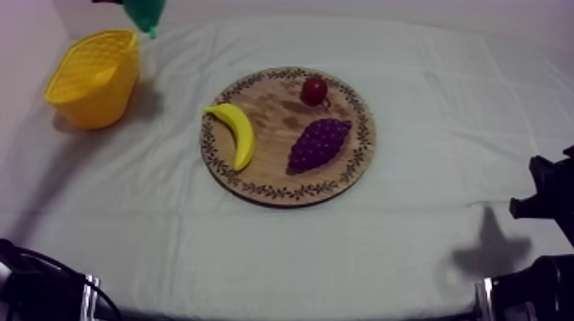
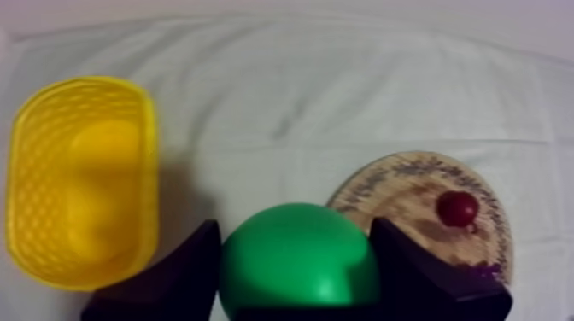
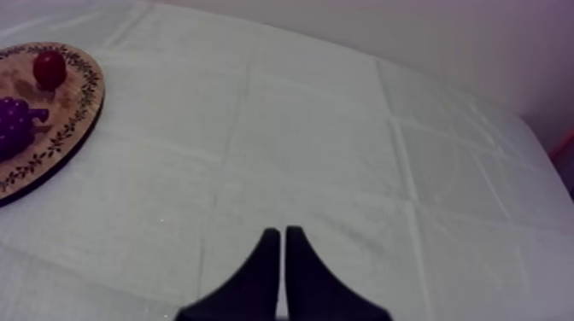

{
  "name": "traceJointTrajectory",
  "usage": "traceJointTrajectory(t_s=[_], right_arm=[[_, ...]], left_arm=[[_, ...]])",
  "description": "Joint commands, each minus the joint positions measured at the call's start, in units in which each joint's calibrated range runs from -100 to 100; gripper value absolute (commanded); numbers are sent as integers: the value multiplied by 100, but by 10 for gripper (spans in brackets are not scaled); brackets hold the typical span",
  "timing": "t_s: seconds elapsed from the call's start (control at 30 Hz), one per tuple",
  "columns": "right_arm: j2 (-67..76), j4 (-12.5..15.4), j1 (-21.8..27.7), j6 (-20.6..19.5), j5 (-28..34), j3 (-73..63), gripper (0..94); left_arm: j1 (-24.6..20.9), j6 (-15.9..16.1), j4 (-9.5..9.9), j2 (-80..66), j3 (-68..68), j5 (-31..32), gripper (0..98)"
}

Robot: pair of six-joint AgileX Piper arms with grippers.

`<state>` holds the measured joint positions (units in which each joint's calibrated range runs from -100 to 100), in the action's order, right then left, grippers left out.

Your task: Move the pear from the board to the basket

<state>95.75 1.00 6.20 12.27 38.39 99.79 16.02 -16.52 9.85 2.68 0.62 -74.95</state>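
Your left gripper (image 2: 295, 227) has its two black fingers spread wide and closed round the smooth green toy pear (image 2: 299, 260), one finger on each flank. In the top view the pear (image 1: 143, 12) hangs at the upper left of the frame, off the round wooden board with the patterned rim (image 1: 273, 107) and just past the far corner of the woven yellow plastic basket (image 1: 102, 94).

The main risk, as I judge it, is letting go too soon. In the left wrist view the basket's opening lies off to one side of the pear, not under it. Released here, the pear would probably strike the rim or land on the cloth and roll. The basket looks light, so a finger that clips its rim on the way over could tip or shove it. The pear's skin is rounded and glossy, so a quick swing might slip it out of the grip.

Your right gripper (image 3: 284, 230) rests with its fingers pressed together on nothing, over bare cloth.

No brand, label or writing can be read on anything.
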Motion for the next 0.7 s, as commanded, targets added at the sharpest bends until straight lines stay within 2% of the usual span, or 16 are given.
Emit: traceJointTrajectory(t_s=[0.0,0.33,0.67], right_arm=[[1,0,0,1,0,-1,3],[1,0,0,1,0,-1,3],[1,0,0,1,0,-1,3]], left_arm=[[-425,124,11,-75,304,174,540],[-1434,674,41,406,755,856,555],[-1926,999,19,1397,816,1539,563]])
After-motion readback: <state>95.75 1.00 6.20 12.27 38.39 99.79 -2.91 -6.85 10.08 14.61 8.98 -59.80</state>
